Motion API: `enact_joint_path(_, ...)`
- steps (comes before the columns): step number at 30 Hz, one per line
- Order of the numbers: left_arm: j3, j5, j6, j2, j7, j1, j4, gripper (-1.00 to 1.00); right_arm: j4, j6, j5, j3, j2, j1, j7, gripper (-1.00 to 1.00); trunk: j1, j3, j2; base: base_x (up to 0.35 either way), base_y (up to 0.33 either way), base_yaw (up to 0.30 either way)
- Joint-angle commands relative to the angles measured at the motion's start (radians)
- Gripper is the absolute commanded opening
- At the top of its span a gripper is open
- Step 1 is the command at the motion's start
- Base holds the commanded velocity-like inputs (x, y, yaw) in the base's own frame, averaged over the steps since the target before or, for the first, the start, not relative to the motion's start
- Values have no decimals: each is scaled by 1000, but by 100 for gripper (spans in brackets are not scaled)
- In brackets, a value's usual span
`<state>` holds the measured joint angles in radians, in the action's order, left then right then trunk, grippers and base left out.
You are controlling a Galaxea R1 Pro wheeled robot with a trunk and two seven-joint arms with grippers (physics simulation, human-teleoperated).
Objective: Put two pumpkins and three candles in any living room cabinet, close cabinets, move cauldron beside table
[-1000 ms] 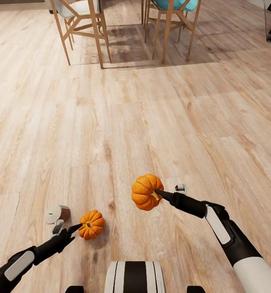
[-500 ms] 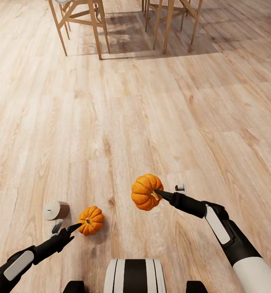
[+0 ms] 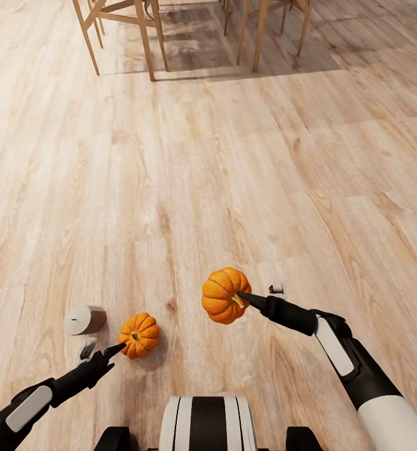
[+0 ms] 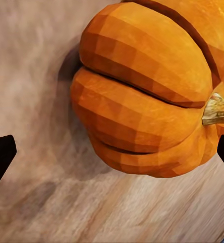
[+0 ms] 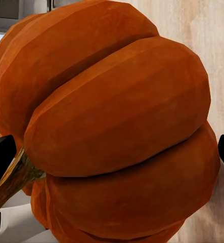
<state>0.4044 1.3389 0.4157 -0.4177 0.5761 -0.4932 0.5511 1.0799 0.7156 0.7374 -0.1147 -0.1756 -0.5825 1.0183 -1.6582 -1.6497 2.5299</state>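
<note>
Floor (image 3: 233,188): pale wood-grain planks running up the frame, with darker knots and seams; also seen as blurred background in both wrist views.

Chair legs, upper left (image 3: 147,37): light wooden, splayed, joined by crossbars, standing on the floor.

Chair legs, upper centre to right (image 3: 258,34): same light wood, also cut off by the top edge.

Shadow (image 3: 199,50): a dark patch on the planks beneath and between both sets of legs.

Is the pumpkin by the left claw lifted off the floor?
No, the small pumpkin sits on the wood floor with its shadow directly under it, just ahead of the left claw.
</note>
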Motion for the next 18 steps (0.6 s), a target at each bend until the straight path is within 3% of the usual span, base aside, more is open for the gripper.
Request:
enact_joint_path(1,5,10,4,-1,2,-1,0,100,0,7,8,-2,-1,0,-1,-100,0,-1,0,0,0,0)
enact_joint_path(18,5,9,3,-1,1,-1,-1,100,0,7,7,-2,-1,0,-1,-100,0,-1,0,49,-33,0)
